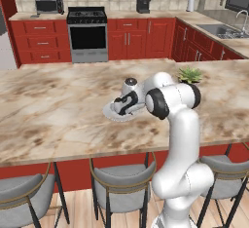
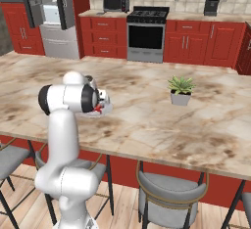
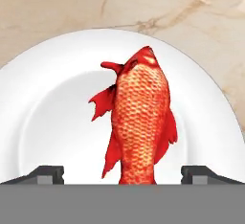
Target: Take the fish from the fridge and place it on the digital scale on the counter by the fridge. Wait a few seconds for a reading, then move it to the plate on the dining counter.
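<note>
The red-orange fish [image 3: 139, 122] lies on the round pale plate [image 3: 52, 103], its tail end toward my hand. My gripper [image 3: 123, 174] hangs just above the plate, open, with a finger tip far out on each side of the tail and a clear gap to the fish. In the left base view the gripper [image 1: 124, 106] points down over the plate [image 1: 110, 113] on the dining counter [image 1: 48, 110]. From the right base view a bit of the fish [image 2: 100, 109] shows red under the hand, on the plate [image 2: 106, 108]. The fridge [image 2: 49, 12] stands open at the back left.
A small potted plant [image 1: 188, 74] [image 2: 180, 91] stands on the slab to the right of the plate. Grey-seated stools [image 1: 120, 183] line the near edge. Stove [image 1: 87, 34], microwave [image 1: 48, 4] and sink [image 1: 221, 29] lie far behind.
</note>
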Controlling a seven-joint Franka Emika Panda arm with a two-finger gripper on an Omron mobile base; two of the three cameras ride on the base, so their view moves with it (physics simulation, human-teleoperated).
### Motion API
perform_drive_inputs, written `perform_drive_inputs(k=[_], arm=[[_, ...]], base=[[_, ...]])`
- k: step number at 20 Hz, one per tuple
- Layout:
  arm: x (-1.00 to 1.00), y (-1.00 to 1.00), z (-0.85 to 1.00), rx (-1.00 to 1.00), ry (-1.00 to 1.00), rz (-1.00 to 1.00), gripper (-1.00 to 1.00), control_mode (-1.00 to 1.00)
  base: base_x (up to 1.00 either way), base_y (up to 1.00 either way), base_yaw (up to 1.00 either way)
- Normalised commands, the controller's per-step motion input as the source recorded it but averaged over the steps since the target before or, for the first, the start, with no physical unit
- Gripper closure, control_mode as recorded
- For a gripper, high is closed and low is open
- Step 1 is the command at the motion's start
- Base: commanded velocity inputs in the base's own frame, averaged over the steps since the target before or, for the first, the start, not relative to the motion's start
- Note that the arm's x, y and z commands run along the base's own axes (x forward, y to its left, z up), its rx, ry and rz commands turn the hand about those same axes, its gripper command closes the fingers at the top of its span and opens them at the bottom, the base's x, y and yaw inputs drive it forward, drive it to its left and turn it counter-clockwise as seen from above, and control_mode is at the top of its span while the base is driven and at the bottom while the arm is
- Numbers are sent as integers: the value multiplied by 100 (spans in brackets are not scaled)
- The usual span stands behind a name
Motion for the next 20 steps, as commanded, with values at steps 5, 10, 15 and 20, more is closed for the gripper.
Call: perform_drive_inputs(k=[5, 10, 15, 20], arm=[[-63, 0, 81, 0, -21, 0, -100, -100], [-90, 0, 91, 0, -21, 0, -100, -100], [-100, -1, 100, 6, -11, 0, -100, -100], [-100, -7, 100, 16, -1, 0, -100, -100]], base=[[0, 0, 0], [0, 0, 0], [0, 0, 0], [0, 0, 0]])
